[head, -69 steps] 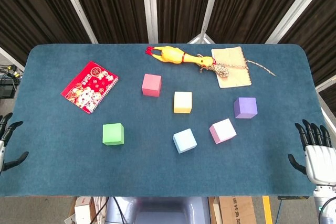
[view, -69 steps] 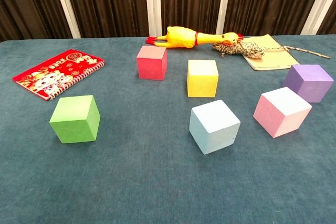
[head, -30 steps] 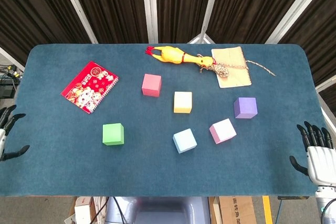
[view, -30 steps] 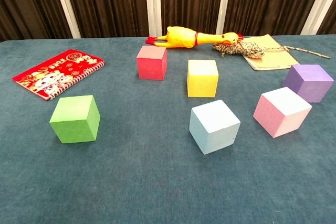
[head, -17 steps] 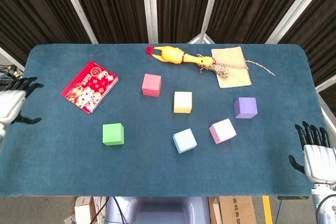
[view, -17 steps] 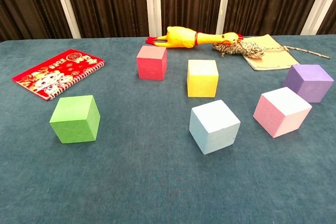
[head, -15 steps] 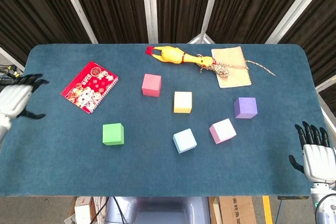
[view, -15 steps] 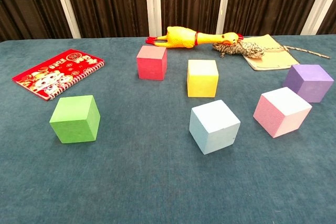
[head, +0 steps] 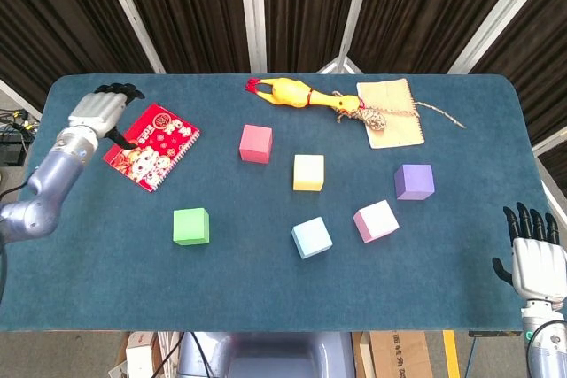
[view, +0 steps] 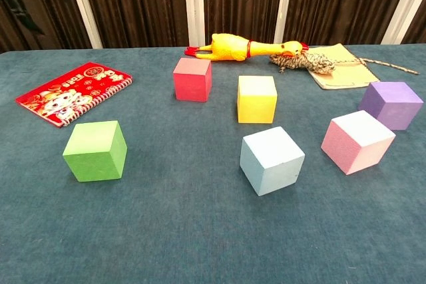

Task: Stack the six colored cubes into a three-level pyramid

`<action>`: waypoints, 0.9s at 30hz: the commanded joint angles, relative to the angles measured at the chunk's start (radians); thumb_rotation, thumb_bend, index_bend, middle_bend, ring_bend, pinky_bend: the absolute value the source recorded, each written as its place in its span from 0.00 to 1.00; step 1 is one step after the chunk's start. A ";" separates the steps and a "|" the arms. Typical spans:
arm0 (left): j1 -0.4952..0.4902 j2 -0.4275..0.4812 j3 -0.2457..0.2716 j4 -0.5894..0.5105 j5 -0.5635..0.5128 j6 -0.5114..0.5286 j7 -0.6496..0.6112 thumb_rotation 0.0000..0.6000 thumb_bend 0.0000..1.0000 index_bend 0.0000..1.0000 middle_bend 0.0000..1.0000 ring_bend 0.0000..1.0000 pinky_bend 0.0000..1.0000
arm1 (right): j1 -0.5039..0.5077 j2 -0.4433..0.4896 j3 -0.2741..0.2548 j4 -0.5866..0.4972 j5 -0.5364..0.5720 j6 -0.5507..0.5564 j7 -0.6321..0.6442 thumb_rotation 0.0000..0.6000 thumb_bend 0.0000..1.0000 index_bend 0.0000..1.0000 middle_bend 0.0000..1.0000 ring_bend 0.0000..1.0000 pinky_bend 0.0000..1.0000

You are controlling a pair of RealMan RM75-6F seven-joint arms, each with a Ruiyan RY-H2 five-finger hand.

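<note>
Six cubes lie apart on the blue table (head: 106, 263): red (head: 255, 143) (view: 192, 78), yellow (head: 308, 173) (view: 257, 98), purple (head: 414, 181) (view: 391, 104), pink (head: 376, 220) (view: 357, 141), light blue (head: 311, 237) (view: 271, 159) and green (head: 190, 226) (view: 96, 150). None touches another. My left hand (head: 104, 110) hovers at the far left, beside the red notebook, fingers apart and holding nothing. My right hand (head: 532, 258) stays off the table's front right corner, fingers spread and empty, well away from the purple and pink cubes.
A red spiral notebook (head: 151, 146) (view: 73, 92) lies at the left. At the back are a yellow rubber chicken (head: 301, 95) (view: 243, 46) and a tan notepad (head: 392, 112) (view: 339, 64) with a rope toy mouse (view: 301, 62) on it.
My left arm has swung from the table's front left edge up and inward to the notebook's far corner. The right hand has barely shifted. The cubes have not moved.
</note>
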 commanded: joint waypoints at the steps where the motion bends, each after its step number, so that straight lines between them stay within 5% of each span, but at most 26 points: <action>1: -0.080 -0.080 0.059 0.059 -0.097 -0.014 0.057 1.00 0.15 0.16 0.05 0.01 0.02 | 0.000 -0.001 0.004 0.005 0.013 -0.002 -0.001 1.00 0.28 0.11 0.07 0.07 0.00; 12: -0.206 -0.228 0.112 0.126 -0.212 0.022 0.116 1.00 0.15 0.15 0.05 0.01 0.02 | -0.001 0.004 0.012 0.016 0.039 -0.006 0.012 1.00 0.28 0.11 0.07 0.07 0.00; 27: -0.286 -0.430 0.076 0.258 -0.311 0.060 0.154 1.00 0.12 0.14 0.02 0.00 0.02 | -0.003 0.016 0.013 0.021 0.061 -0.018 0.034 1.00 0.28 0.11 0.07 0.07 0.00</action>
